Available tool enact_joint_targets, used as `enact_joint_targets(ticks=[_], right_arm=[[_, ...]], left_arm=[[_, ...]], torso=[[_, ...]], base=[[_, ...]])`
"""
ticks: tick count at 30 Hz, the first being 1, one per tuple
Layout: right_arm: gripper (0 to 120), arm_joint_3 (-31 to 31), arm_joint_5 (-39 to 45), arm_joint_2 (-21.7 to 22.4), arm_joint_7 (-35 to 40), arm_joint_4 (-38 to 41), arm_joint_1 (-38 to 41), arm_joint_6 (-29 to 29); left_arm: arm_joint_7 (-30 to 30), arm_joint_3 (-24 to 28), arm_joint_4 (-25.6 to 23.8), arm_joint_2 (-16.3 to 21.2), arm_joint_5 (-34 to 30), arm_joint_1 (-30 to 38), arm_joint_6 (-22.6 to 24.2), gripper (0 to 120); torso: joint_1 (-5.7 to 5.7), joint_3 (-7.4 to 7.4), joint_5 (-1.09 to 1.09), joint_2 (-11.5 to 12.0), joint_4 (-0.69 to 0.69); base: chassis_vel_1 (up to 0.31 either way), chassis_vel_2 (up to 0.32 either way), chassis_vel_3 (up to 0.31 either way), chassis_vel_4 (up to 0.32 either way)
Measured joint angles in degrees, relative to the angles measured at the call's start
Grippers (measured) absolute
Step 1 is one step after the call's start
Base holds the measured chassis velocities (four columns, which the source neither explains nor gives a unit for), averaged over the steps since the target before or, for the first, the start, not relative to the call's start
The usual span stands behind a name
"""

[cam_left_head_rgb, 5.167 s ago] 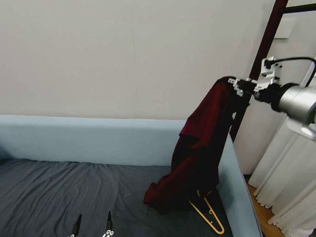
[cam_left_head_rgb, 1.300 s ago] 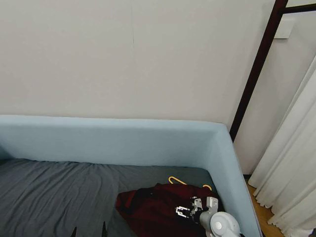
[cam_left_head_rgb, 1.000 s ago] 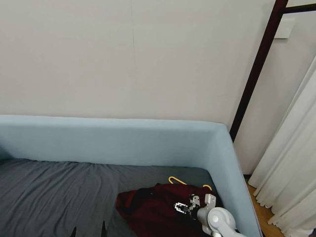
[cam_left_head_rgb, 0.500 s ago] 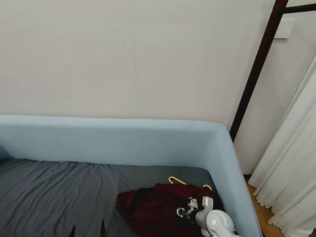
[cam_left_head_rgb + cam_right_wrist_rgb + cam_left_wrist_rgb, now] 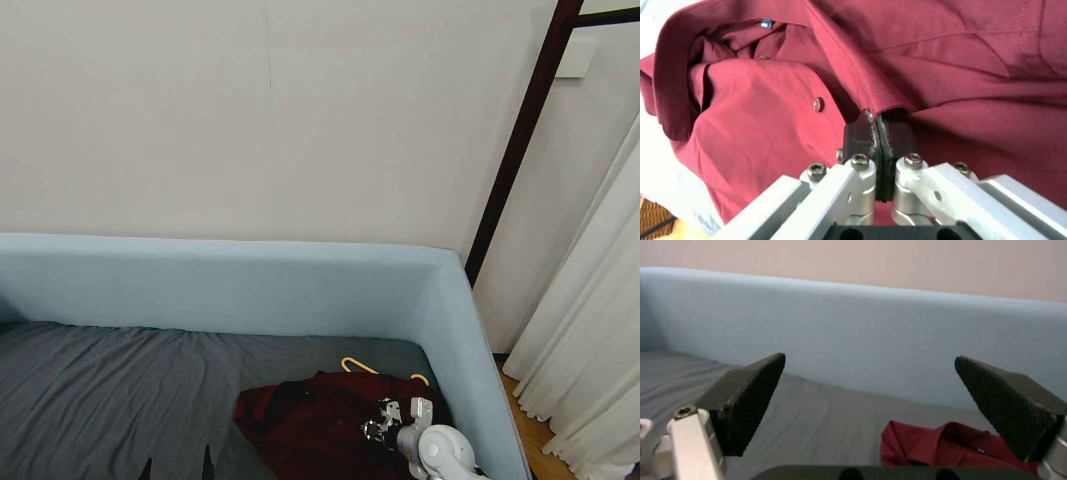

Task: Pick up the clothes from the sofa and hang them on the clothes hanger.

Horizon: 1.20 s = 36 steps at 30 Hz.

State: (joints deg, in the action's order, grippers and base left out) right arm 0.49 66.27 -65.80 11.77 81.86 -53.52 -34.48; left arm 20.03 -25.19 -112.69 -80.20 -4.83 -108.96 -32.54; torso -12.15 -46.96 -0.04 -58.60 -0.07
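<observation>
Down on the sofa [image 5: 250,290], the right gripper [image 5: 877,122] pinches the red shirt [image 5: 760,125], nothing hung yet; left gripper [image 5: 868,360] gapes idle.

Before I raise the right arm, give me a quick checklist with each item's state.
1. Right hand shut on a fold of the red shirt: ok.
2. Shirt off the sofa: not ok, it lies crumpled on the seat.
3. Yellow hanger free of the shirt: cannot tell, the cloth covers most of it.
4. Left hand open, apart from the shirt: ok.
5. Rail to hang on: cannot tell; a dark post stands past the sofa's end.
</observation>
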Motion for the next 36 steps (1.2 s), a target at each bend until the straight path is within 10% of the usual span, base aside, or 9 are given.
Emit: enact_joint_targets(ticks=[16,36], right_arm=[[0,0.6,-0.4,7.2,1.3,10.7,-1.4,2.6],[0,2.6,0.9,9.3,2.1,11.3,-1.7,2.3]], left_arm=[[6.8,12.2,8.2,16.4,-10.3,18.5,16.8,100],[9.7,27.1,28.8,12.7,-24.4,37.8,22.0,100]], torso=[[0.00,0.00,0.00,0.0,-0.02],[-0.01,0.00,0.01,0.0,0.00]], base=[[0.000,0.000,0.000,0.000],[0.000,0.000,0.000,0.000]])
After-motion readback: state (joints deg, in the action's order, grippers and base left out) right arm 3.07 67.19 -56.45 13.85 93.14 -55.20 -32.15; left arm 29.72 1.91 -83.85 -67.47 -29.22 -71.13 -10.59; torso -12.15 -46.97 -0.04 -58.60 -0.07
